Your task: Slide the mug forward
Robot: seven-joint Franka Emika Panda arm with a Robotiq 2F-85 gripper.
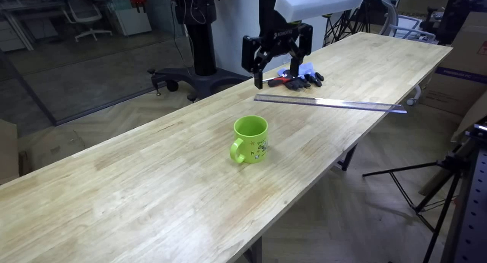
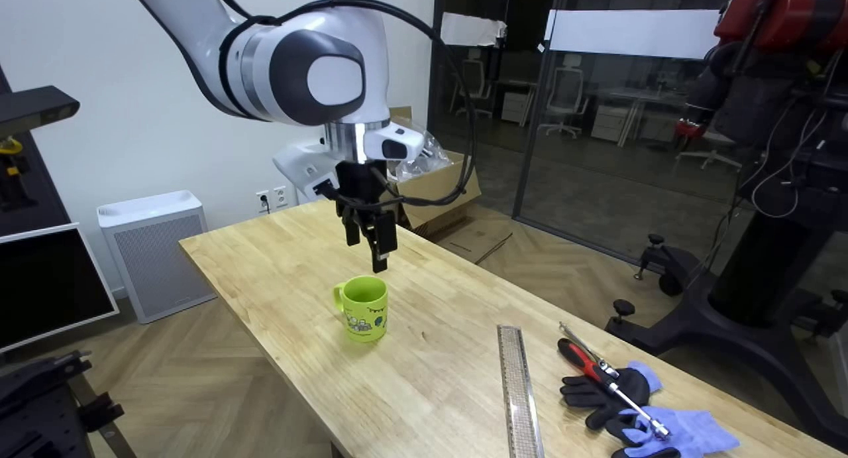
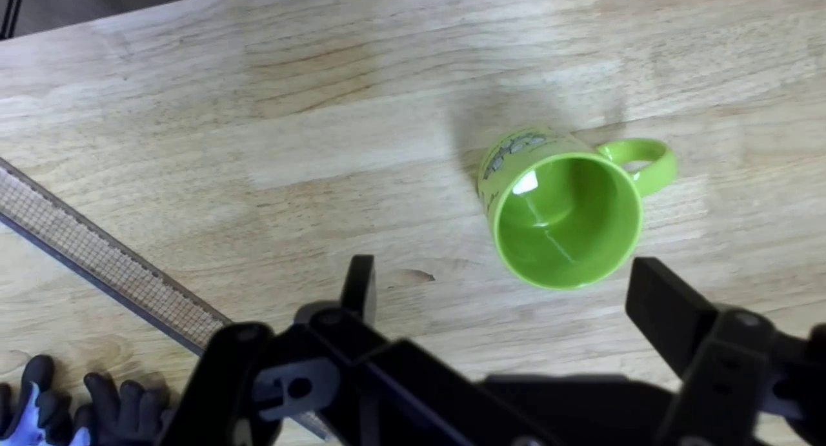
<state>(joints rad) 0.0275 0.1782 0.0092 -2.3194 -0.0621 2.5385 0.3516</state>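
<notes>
The bright lime-green, glossy cylindrical mug (image 1: 251, 143), printed with small drawings, stands upright on the long, pale wooden table (image 1: 152, 179), its matching loop handle (image 3: 664, 172) turned to two o'clock in the wrist view. At one o'clock from the mug in an exterior view, the black two-fingered gripper (image 1: 276, 76) hangs above the tabletop, well apart from the mug, its fingers (image 3: 671, 310) spread wide; in the wrist view the mug lies at one o'clock from the gap between them. At four o'clock from the mug in an exterior view lies a long, flat, grid-marked ruler (image 2: 520, 392). Beyond it, between three and four, rest black-and-blue gloves (image 2: 692, 431), with a red-and-black-handled tool (image 2: 589, 365) across them and a slim, silvery metal rod (image 2: 582, 341) beside its handle. Near twelve, the white jointed arm (image 2: 291, 80) with dark grey caps reaches over the table. At one o'clock is a brown cardboard box (image 2: 440, 213) with crumpled clear plastic (image 2: 424, 160) in it; between nine and ten stands a white, box-shaped machine (image 2: 159, 259) with a grey grille. In an exterior view, a black wheeled stand (image 1: 203, 50) is at eleven o'clock from the mug and a black tripod (image 1: 452, 162) at three.
</notes>
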